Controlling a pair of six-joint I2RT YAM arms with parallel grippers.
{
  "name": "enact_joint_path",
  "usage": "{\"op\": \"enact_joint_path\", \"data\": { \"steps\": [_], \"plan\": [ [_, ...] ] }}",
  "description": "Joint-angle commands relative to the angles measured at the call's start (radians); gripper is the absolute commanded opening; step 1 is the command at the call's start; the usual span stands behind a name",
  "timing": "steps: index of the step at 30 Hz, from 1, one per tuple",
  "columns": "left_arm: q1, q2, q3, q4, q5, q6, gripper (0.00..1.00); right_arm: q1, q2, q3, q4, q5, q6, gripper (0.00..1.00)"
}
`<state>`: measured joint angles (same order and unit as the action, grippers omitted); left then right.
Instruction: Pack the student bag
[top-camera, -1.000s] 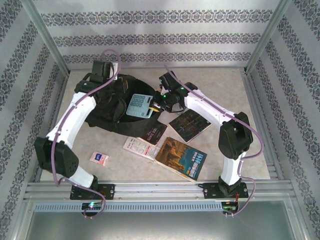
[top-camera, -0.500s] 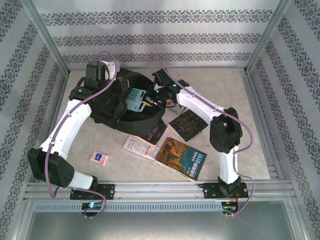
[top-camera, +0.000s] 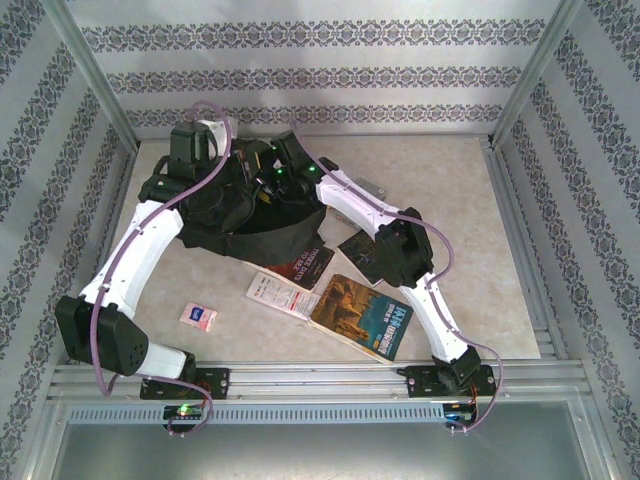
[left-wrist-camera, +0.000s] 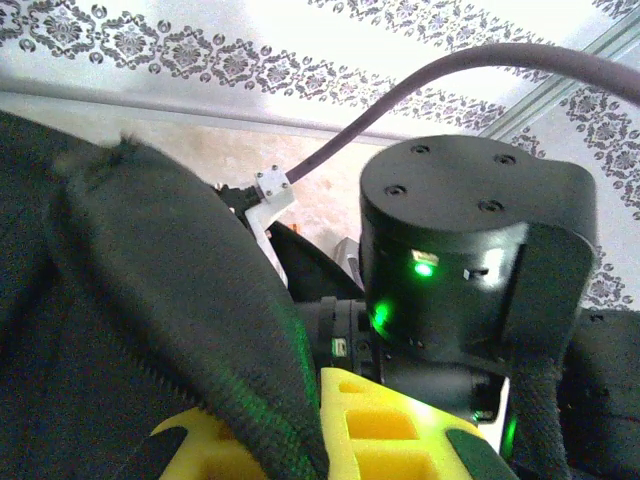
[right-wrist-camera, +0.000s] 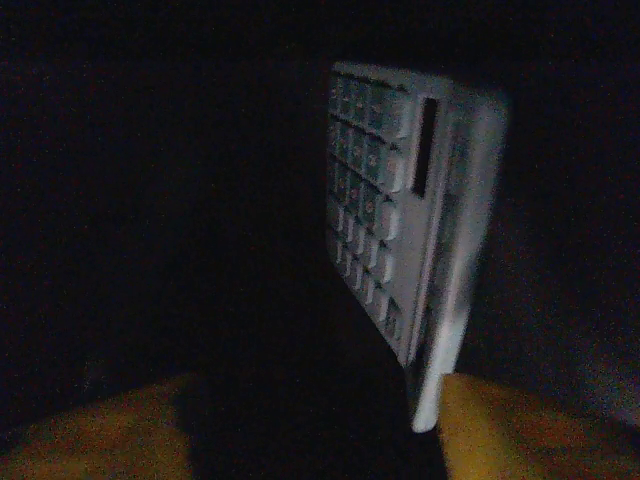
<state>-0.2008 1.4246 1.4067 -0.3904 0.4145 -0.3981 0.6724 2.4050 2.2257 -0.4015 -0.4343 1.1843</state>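
Observation:
The student bag (top-camera: 240, 215), black and soft, lies at the back left of the table with its mouth held up. My left gripper (left-wrist-camera: 310, 440) is shut on the bag's fabric edge (left-wrist-camera: 170, 300), which runs between its yellow fingers. The right arm's wrist (top-camera: 283, 165) reaches down into the bag's mouth. In the dark inside, my right gripper (right-wrist-camera: 315, 430) stands open with its fingers far apart. A grey calculator (right-wrist-camera: 400, 230) stands on edge there and leans against the right-hand finger (right-wrist-camera: 520, 430).
In front of the bag lie a dark red book (top-camera: 305, 262), a white leaflet (top-camera: 278, 292), an orange-covered book (top-camera: 362, 315) and a dark book (top-camera: 358, 245) partly under the right arm. A small packet (top-camera: 198, 316) sits near the left arm. Striped walls enclose the table.
The right arm carried the calculator from above the bag down into its mouth, and its jaws have opened. The left arm pulled the bag's edge up and back.

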Motion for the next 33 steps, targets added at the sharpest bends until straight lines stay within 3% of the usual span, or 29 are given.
{"op": "enact_joint_path", "data": {
  "steps": [1,7,14,19,21,27,33],
  "plan": [
    [0.022,-0.036,0.017,0.108,0.009,-0.001,0.00,0.005,-0.106,-0.072,0.099,-0.007,-0.099,0.71],
    [0.047,-0.014,-0.044,0.133,-0.034,-0.013,0.00,-0.007,-0.292,-0.276,0.086,-0.023,-0.373,0.71],
    [0.047,0.019,-0.119,0.217,0.071,-0.120,0.00,-0.013,-0.547,-0.580,0.189,-0.012,-0.575,0.67],
    [0.047,0.013,-0.189,0.242,0.120,-0.176,0.00,0.055,-0.723,-0.741,0.206,0.099,-0.830,0.63],
    [0.047,-0.002,-0.233,0.280,0.123,-0.186,0.00,0.093,-0.776,-0.834,0.270,0.060,-0.899,0.62],
    [0.046,-0.029,-0.319,0.356,0.076,-0.219,0.00,0.283,-0.799,-0.992,0.374,0.047,-1.151,0.63],
    [0.055,-0.049,-0.344,0.381,0.050,-0.266,0.00,0.444,-0.610,-1.007,0.498,0.088,-1.350,0.72]
  ]
}}
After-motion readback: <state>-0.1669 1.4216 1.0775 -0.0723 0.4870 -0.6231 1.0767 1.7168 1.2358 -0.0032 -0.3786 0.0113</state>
